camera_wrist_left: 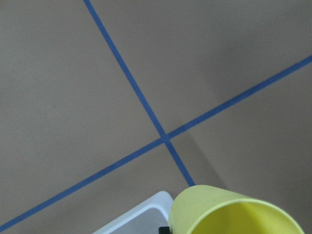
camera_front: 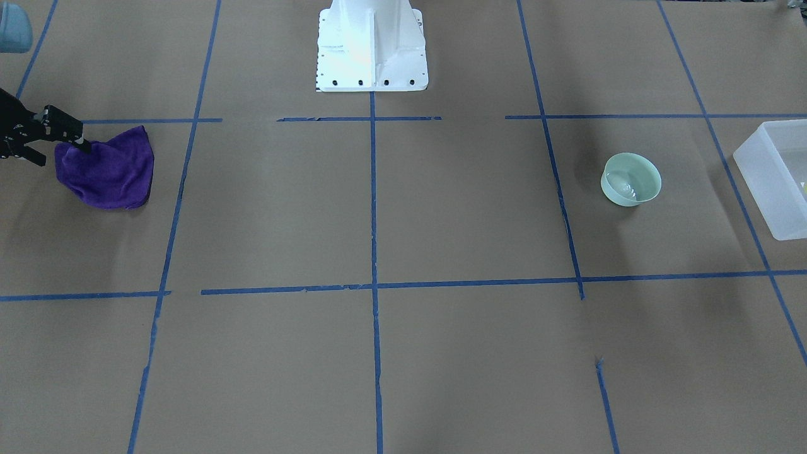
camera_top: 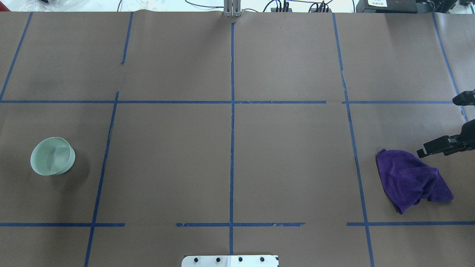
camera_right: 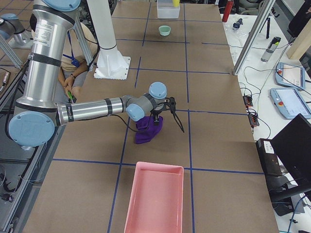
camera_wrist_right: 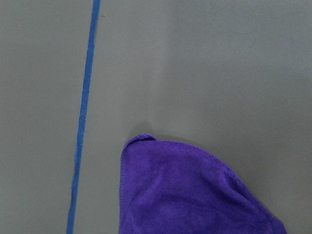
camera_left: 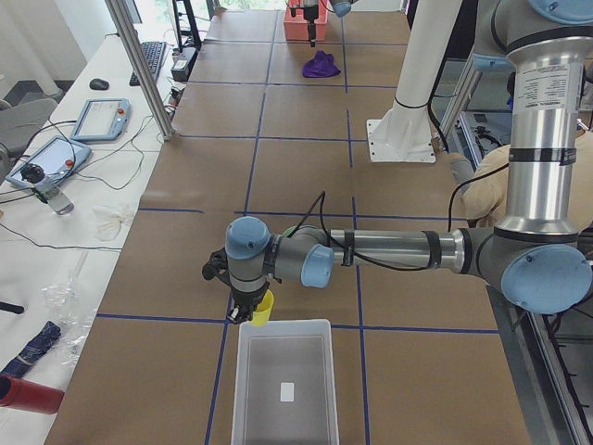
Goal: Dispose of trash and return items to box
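At the desk's left-end edge: the box (camera_left: 240,389) lies on the table (camera_top: 289,167), one short wall facing inward along the desk.
Left gripper (camera_left: 248,313): low over that inward wall, near a corner of the box. Its fingers are closed on the yellow cup.
Yellow cup (camera_left: 263,309): off the desk at the left gripper's tip, just above the box's rim, its open mouth facing the left wrist camera.
Bowl (camera_top: 52,161): upright on the desk near the left end, inward of the box and apart from it.
Right gripper (camera_front: 85,149): near the right-end edge, pointing down, open above the purple cloth (camera_top: 408,181).
Purple cloth: lies in a loose heap on the desk, below the fingertips.
Pink bin (camera_right: 155,199): at the right-end edge, apart from the cloth.
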